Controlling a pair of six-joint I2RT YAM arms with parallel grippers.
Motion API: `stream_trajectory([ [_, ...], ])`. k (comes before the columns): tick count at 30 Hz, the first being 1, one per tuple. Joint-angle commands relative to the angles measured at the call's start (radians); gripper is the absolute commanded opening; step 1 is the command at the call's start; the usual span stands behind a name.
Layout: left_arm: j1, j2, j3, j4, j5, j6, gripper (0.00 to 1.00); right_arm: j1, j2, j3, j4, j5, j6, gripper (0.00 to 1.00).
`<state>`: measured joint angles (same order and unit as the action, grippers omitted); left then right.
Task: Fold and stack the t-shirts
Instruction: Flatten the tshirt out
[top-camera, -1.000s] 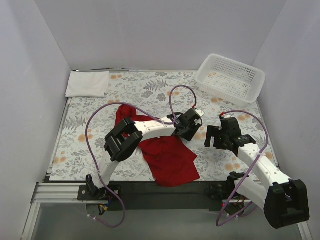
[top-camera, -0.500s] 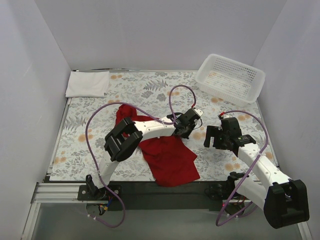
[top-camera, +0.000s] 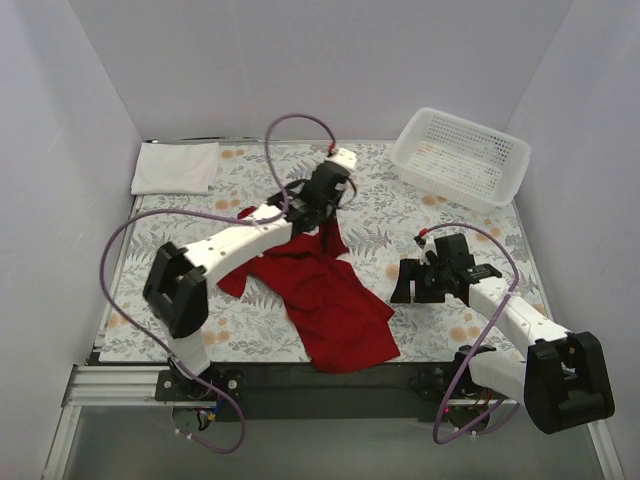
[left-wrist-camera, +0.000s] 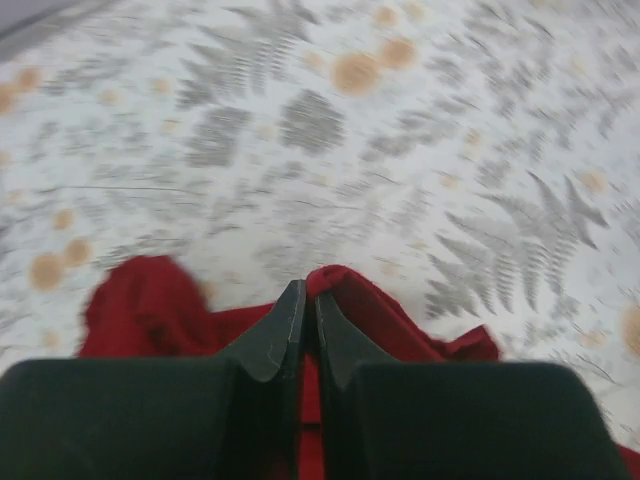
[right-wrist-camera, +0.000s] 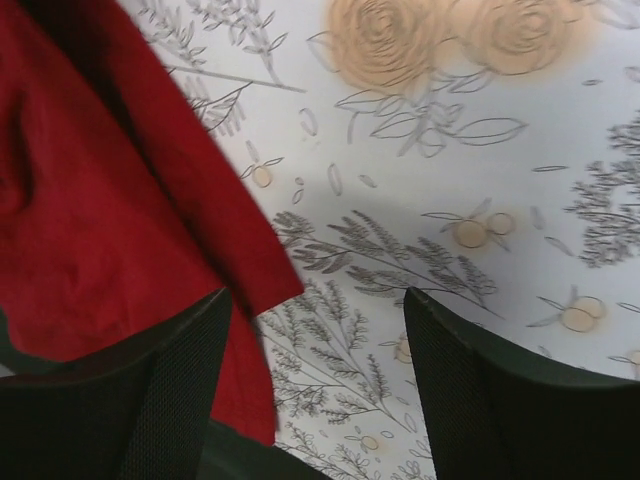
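Observation:
The deep red t-shirt (top-camera: 325, 295) lies crumpled in the middle of the flowered table, one part of it pulled up toward the back. My left gripper (top-camera: 323, 212) is shut on that raised fold of red cloth (left-wrist-camera: 350, 290), and in the left wrist view its tips (left-wrist-camera: 308, 300) pinch the fabric between them. My right gripper (top-camera: 403, 285) stands open just right of the shirt's right edge. In the right wrist view the shirt's red edge (right-wrist-camera: 130, 220) reaches the left finger (right-wrist-camera: 170, 380), with a corner of the cloth and bare table between the jaws. The white t-shirt (top-camera: 176, 166) lies folded flat at the back left corner.
A white mesh basket (top-camera: 460, 155) stands at the back right corner. White walls close in the table on three sides. Purple cables loop above both arms.
My left gripper shut on the red shirt and carried a fold up and toward the back, stretching the cloth. My right gripper moved left to the shirt's edge, its jaws narrowing a little.

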<state>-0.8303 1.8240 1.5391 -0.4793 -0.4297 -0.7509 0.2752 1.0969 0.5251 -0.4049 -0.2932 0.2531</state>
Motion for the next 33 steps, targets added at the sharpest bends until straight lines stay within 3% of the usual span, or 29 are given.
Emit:
stream_trajectory([
  [1, 0.112, -0.202, -0.08, 0.034, -0.112, 0.067, 0.0, 0.06, 0.04, 0.003, 0.032, -0.13, -0.026, 0.75],
  [7, 0.218, -0.379, -0.273, 0.149, -0.095, 0.056, 0.0, 0.183, 0.107, 0.015, 0.034, -0.115, 0.003, 0.64],
  [19, 0.321, -0.457, -0.402, 0.238, -0.08, 0.033, 0.0, 0.32, 0.165, 0.001, 0.003, -0.083, 0.051, 0.61],
  [25, 0.355, -0.476, -0.442, 0.263, -0.064, 0.024, 0.0, 0.344, 0.208, 0.006, -0.012, -0.034, 0.072, 0.51],
  [30, 0.405, -0.459, -0.41, 0.268, -0.043, 0.024, 0.0, 0.346, 0.231, 0.09, -0.063, 0.049, 0.032, 0.18],
  [32, 0.436, -0.422, -0.347, 0.265, -0.009, 0.019, 0.0, 0.346, 0.256, 0.204, -0.136, 0.174, 0.005, 0.02],
  [33, 0.471, -0.401, -0.315, 0.249, 0.003, 0.013, 0.0, 0.345, 0.268, 0.249, -0.161, 0.224, -0.014, 0.01],
])
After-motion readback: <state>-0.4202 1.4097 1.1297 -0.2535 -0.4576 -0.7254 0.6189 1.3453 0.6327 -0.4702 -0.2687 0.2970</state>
